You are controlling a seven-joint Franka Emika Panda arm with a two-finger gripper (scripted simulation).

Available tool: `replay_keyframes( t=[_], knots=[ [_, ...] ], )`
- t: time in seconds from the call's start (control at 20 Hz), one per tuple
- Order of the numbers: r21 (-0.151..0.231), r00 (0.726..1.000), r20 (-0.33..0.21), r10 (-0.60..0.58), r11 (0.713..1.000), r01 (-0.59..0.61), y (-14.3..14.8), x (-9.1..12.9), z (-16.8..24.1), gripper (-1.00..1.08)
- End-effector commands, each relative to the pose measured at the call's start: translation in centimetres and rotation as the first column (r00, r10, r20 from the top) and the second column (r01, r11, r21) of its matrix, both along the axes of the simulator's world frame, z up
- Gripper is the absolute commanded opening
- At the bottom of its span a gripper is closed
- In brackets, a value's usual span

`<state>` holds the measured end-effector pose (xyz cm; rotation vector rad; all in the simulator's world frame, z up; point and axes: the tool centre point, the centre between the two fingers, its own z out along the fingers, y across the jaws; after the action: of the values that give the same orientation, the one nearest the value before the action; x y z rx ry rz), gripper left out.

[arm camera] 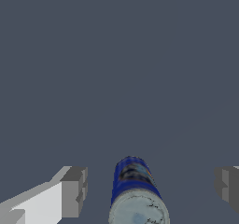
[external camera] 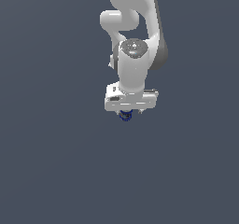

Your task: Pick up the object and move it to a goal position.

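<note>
Standing on end, the blue tin can (arm camera: 136, 192) sits between the gripper's (arm camera: 151, 190) wide-spread fingers (arm camera: 74, 190), untouched.

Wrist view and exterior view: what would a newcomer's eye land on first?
In the exterior view, the white arm reaching down over a bare grey floor, with a bit of the blue can peeking under it. In the wrist view, the can stands between the open pincer's fingers, touching neither.
</note>
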<state>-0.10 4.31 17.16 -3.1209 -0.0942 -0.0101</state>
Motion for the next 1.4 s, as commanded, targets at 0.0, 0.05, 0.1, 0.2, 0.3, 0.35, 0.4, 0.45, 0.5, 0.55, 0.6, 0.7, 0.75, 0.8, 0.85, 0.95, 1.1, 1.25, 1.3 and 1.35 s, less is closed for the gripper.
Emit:
replay_keyframes(
  t=[0.0,0.05,0.1,0.2,0.3,0.35,0.4,0.45,0.5,0.55,0.6,0.7,0.75,0.8,0.85,0.95,1.1,1.25,1.3,1.35],
  knots=[
    [0.0,1.0,0.0,0.0,1.0,0.0,0.0,0.0,0.0,1.0],
    [0.001,1.0,0.0,-0.001,1.0,0.001,0.0,0.0,0.0,1.0],
    [0.002,1.0,0.0,-0.003,1.0,0.003,0.0,0.0,0.0,1.0],
    [0.01,1.0,0.0,-0.014,1.0,0.014,-0.1,0.1,0.1,1.0],
    [0.021,1.0,0.001,-0.031,0.999,0.031,-0.3,0.2,0.2,1.0],
    [0.025,0.999,0.001,-0.038,0.999,0.038,-0.3,0.3,0.3,1.0],
    [0.028,0.999,0.001,-0.044,0.999,0.044,-0.3,0.4,0.4,1.0],
    [0.03,0.999,0.001,-0.048,0.998,0.048,-0.4,0.5,0.4,1.0],
    [0.031,0.999,0.001,-0.05,0.998,0.05,-0.4,0.5,0.5,1.0],
    [0.031,0.999,0.001,-0.05,0.998,0.05,-0.4,0.5,0.5,1.0],
    [0.03,0.999,0.001,-0.049,0.998,0.049,-0.4,0.5,0.5,1.0],
    [0.028,0.999,0.001,-0.043,0.999,0.043,-0.3,0.4,0.4,1.0],
    [0.027,0.999,0.001,-0.039,0.999,0.039,-0.4,0.3,0.3,1.0],
    [0.026,0.999,0.001,-0.034,0.999,0.034,-0.4,0.1,0.2,1.0],
    [0.025,1.0,0.001,-0.028,0.999,0.028,-0.4,-0.1,0.1,1.0],
    [0.022,1.0,0.001,-0.014,1.0,0.014,-0.4,-0.5,-0.2,1.0],
    [0.016,1.0,0.002,0.016,1.0,-0.016,-0.4,-1.4,-0.8,1.0],
    [0.009,0.999,0.001,0.055,0.998,-0.055,-0.5,-2.6,-1.5,1.0],
    [0.006,0.998,0.001,0.07,0.998,-0.07,-0.5,-3.1,-1.8,1.0],
    [0.003,0.996,0.001,0.086,0.996,-0.086,-0.5,-3.6,-2.1,1.0]
  ],
)
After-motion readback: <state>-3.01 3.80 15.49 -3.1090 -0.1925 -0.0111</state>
